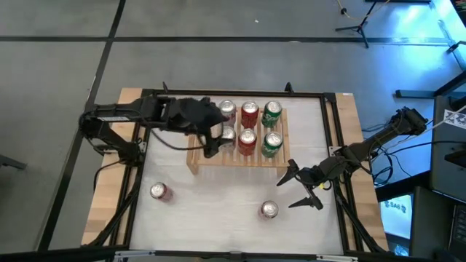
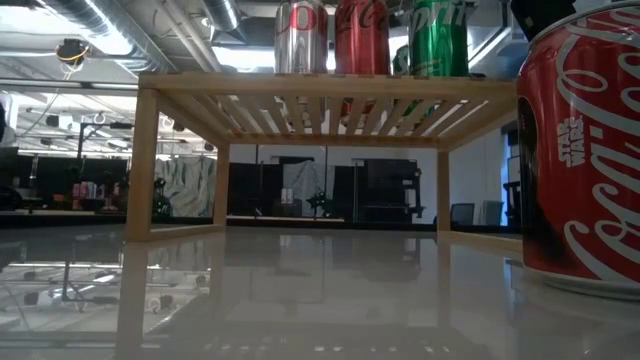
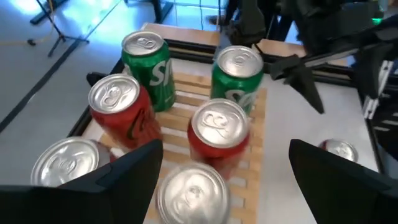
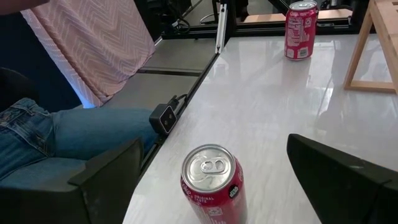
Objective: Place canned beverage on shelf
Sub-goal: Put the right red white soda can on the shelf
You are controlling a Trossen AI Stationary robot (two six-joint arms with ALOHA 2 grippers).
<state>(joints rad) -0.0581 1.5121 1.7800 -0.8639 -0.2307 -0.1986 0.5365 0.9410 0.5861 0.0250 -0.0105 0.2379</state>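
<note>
Already six cans stand on the shelf (image 1: 240,156). At the far left a red can (image 1: 159,191) waits on the table. The left gripper (image 1: 211,138) hovers over the shelf's left end, fingers spread round the newest silver can (image 3: 191,193) (released, I judge). Further right, the right gripper (image 1: 304,188) reaches low, jaws wide, facing another red can (image 4: 211,182); for now it stays still.
</note>
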